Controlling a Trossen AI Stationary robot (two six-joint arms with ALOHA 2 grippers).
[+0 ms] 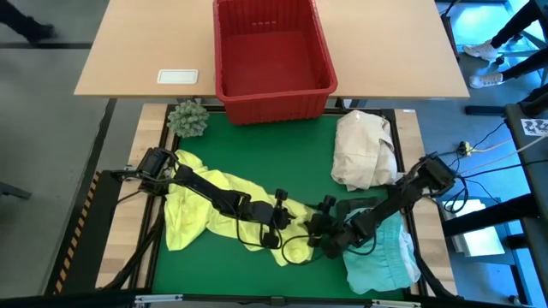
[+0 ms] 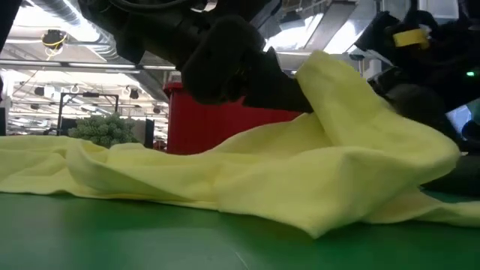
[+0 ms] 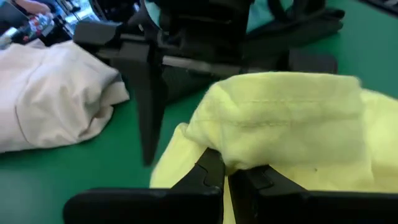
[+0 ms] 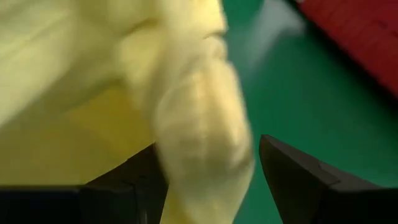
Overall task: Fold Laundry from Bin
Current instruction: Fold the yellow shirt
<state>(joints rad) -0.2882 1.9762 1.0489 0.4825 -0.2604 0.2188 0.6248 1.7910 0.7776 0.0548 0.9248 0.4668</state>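
Here, on the green mat (image 1: 257, 145) of the surface: yellow garment (image 1: 201, 210) spread at the left, one end drawn toward the middle and pinched there between the closed fingers (image 3: 214, 174) of the left gripper (image 1: 278, 224). Just beside it, the right gripper (image 1: 325, 229), fingers (image 4: 298, 174) spread apart around a bunched fold of that same yellow cloth, not clamped on it. Under the right arm, at the near right corner, a light turquoise garment (image 1: 381, 257), with a dark garment (image 1: 364, 205) partly showing beside it. Farther back on the right, a cream-white cloth bundle (image 1: 364, 150). Red bin (image 1: 272, 56) standing at the far edge on the wooden tabletop, with no laundry visible in it, a green spiky ball (image 1: 188, 118) near its left corner.
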